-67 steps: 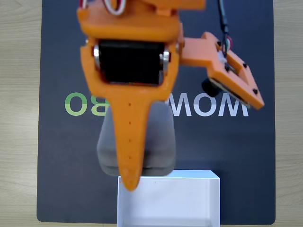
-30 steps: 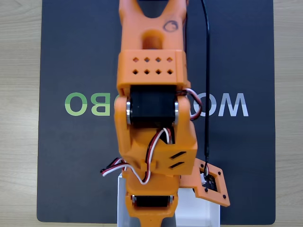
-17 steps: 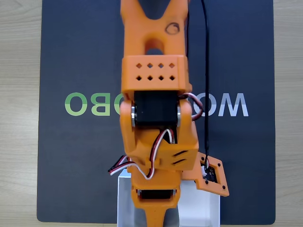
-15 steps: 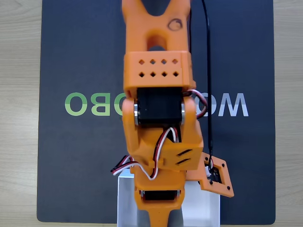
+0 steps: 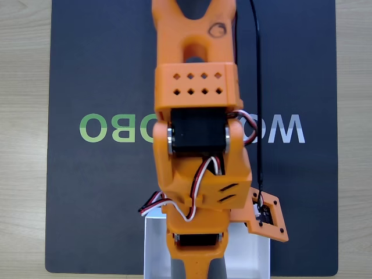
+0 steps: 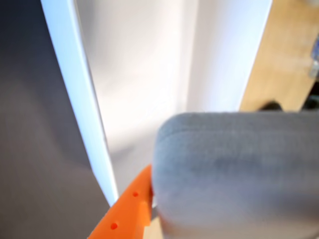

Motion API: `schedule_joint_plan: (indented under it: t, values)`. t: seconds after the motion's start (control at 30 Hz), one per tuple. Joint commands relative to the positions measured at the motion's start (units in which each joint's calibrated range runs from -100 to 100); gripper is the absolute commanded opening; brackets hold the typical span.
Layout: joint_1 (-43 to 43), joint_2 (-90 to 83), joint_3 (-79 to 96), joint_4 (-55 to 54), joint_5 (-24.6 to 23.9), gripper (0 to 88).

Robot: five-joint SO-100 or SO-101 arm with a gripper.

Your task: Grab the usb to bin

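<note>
Fingers of the orange two-finger gripper are letting go of the flat matte grey block with rounded corners; in the wrist view one orange finger is at its left edge, while the other finger is hidden. The block is being released into the pale interior of the shallow white rectangular box. In the fixed view, the orange arm reaches over the box on the dark mat.

Orange two-finger gripper, earlier above dark mat centre, now reaches over shallow white rectangular box; flat matte grey block carried from mat, being released into box interior.
</note>
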Motion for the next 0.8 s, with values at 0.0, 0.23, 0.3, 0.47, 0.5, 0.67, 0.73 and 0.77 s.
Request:
schedule_joint_plan:
  t: [0.0, 0.23, 0.3, 0.47, 0.5, 0.67, 0.73, 0.77]
  values:
    - [-0.1, -5.0, -1.1, -0.6, 0.1, 42.3]
    - [-0.2, -4.7, -1.1, -0.7, 0.1, 42.6]
    - [-0.2, -5.0, -1.1, -0.7, 0.1, 41.8]
    - [0.0, -8.0, -0.4, -0.2, -0.4, 36.3]
    - [0.2, -9.5, 0.1, 0.1, -0.5, 31.8]
    - [1.2, -22.7, 5.9, 1.7, -3.1, 2.1]
    - [1.4, -29.9, 11.7, 1.7, -3.3, 1.4]
    - [1.4, -34.0, 15.7, 1.7, -3.3, 2.6]
